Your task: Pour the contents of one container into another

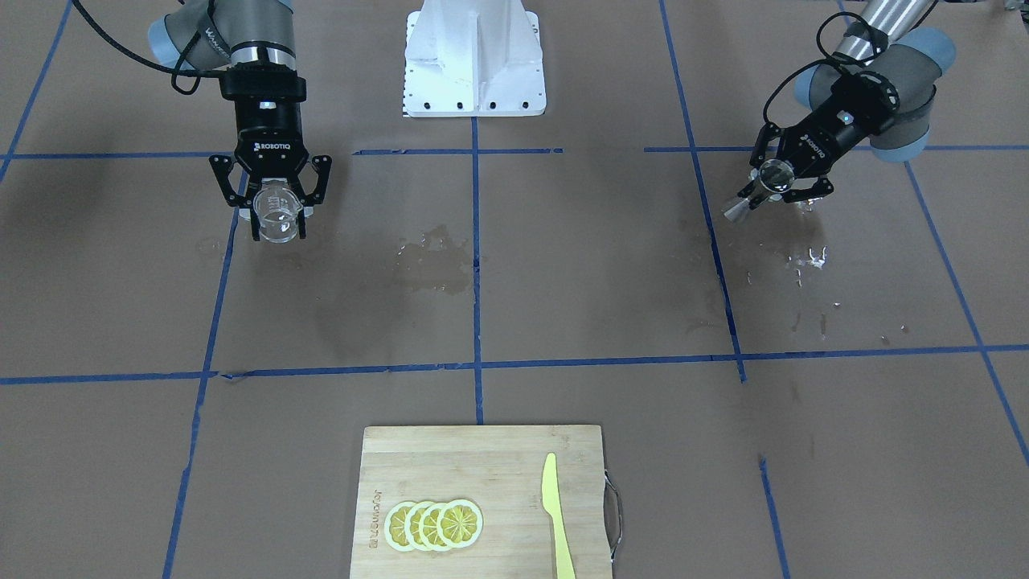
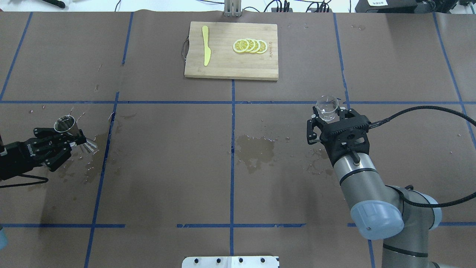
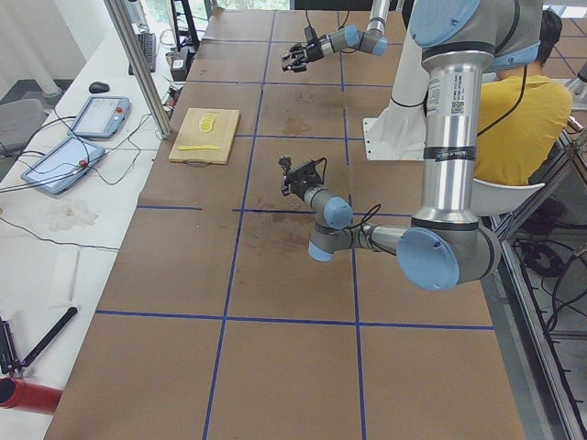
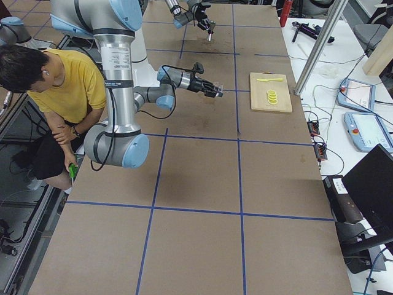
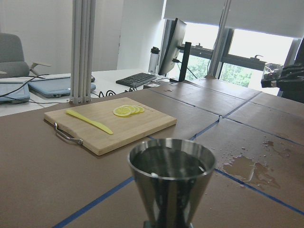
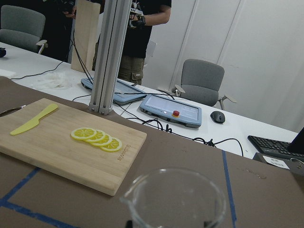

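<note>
Brown paper-covered bench (image 2: 167, 167) gridded with blue tape (image 2: 232, 186). Beyond the right hand (image 2: 327, 111): a white side table (image 6: 256, 124), grey office chairs (image 6: 202, 78) and a plain white wall (image 6: 266, 42). Beyond the left hand (image 2: 74, 138): bright daylight through windows (image 5: 259, 50) under half-lowered blinds (image 5: 256, 14).

At the middle of your edge of the table (image 2: 167, 186), a rectangular bamboo cutting board (image 2: 230, 65) is carrying a yellow plastic knife (image 2: 205, 50) and four overlapping lemon slices (image 2: 250, 46), lying apart; water (image 2: 256, 149) is pooling near the table's centre.
</note>
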